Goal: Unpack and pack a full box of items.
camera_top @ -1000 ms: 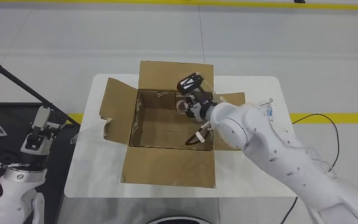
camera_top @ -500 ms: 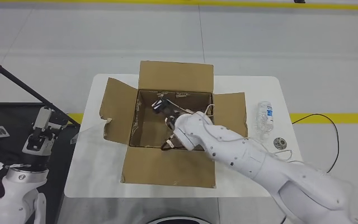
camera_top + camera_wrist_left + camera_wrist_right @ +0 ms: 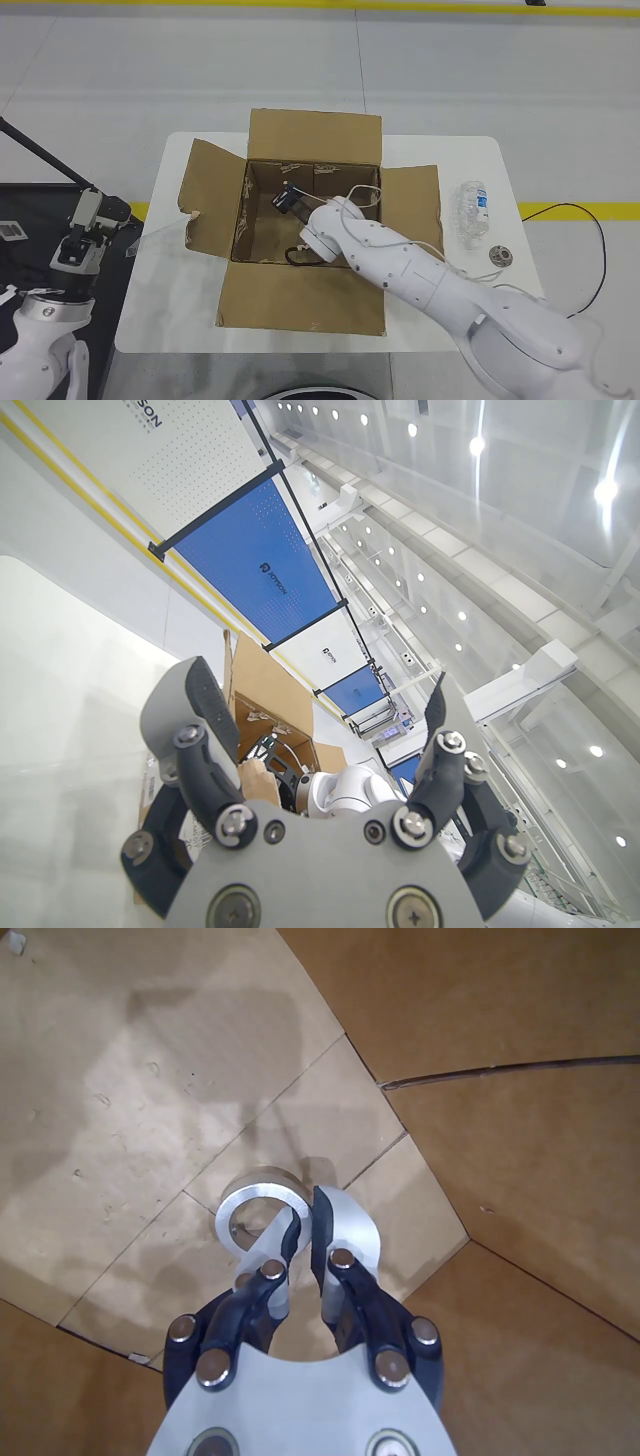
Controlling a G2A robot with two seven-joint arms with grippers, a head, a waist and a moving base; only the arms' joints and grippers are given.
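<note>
Right wrist view, centre frame: my right gripper (image 3: pixel 306 1219) is nearly closed, pinching the metal ring's (image 3: pixel 262 1190) wall with one finger through the hole (a thin rim suits that grip), low on the cardboard box (image 3: pixel 125 1078) floor. Left gripper (image 3: pixel 320 685) gapes wide, empty.

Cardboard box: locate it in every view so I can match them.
Top view: box centred on table, flaps open.
Left wrist view: box beyond left gripper, jaws open.
Right wrist view: box floor under right gripper, shut on metal ring.
Shared landmark: right arm inside the box.
</note>
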